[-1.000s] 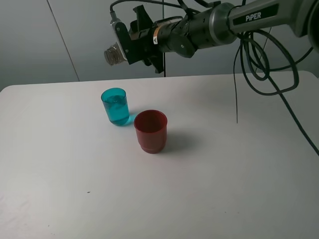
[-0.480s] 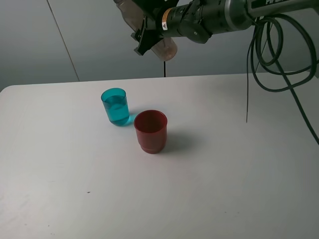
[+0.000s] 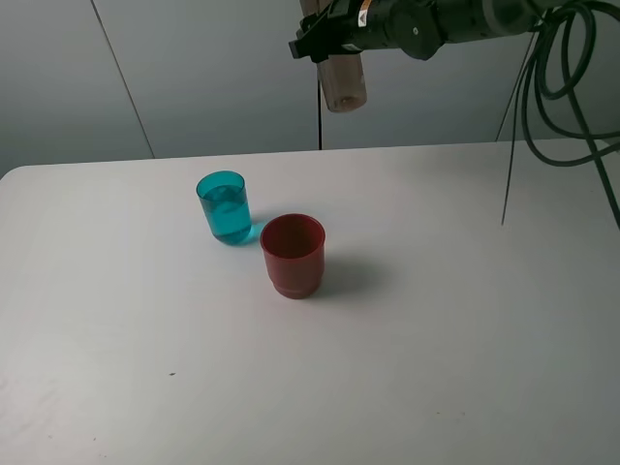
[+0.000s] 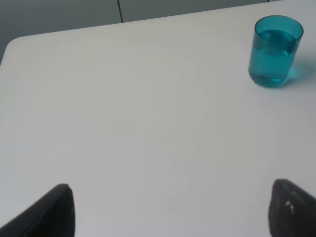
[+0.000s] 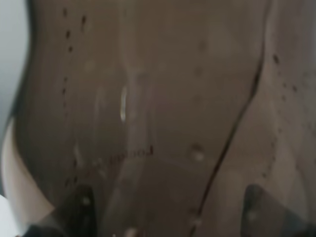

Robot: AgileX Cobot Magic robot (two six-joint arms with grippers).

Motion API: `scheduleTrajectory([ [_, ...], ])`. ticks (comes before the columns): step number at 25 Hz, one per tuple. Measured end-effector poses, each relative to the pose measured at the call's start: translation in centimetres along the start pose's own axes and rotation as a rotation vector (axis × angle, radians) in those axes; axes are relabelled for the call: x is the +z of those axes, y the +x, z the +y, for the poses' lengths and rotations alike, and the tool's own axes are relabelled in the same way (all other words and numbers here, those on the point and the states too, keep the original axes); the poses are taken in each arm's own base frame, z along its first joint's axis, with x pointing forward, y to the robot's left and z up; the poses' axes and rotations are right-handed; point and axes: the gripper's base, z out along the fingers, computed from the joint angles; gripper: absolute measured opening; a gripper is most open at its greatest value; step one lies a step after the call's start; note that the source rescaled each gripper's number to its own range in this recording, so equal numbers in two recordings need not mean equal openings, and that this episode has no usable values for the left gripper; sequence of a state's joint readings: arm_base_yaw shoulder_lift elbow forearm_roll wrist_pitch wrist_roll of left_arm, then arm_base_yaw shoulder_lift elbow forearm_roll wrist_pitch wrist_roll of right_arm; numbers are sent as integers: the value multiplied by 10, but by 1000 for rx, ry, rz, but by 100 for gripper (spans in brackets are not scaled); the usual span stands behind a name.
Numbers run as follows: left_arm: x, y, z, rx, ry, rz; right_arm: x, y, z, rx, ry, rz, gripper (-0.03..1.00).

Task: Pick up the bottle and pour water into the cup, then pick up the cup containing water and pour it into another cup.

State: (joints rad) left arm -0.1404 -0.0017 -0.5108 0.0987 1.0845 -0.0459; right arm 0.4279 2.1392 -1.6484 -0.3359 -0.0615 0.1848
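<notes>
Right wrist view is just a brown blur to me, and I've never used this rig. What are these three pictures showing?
It is a robot with two arms, each ending in a gripper and a camera. The brown blur is the bottle, seen close because the right gripper is shut on it. The high view comes from a camera off the arms: there the bottle is held high, base down. On the table stand a teal cup with water in it and a red cup near it. The left wrist view shows the left gripper open and empty, with the teal cup ahead.
</notes>
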Motion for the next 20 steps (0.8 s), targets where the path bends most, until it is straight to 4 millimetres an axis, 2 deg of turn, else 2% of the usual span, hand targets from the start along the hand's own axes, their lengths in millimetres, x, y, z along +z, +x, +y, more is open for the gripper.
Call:
scheduleTrajectory([
  [6,0,0,0,0,0,0,-7,29,-8,-35,21,55,0],
  [11,0,0,0,0,0,0,-24,57,-28,-15,62,116,0],
  [15,0,0,0,0,0,0,-36,81,-39,1,96,80,0],
  [20,0,0,0,0,0,0,-49,106,-38,38,111,-6,0],
])
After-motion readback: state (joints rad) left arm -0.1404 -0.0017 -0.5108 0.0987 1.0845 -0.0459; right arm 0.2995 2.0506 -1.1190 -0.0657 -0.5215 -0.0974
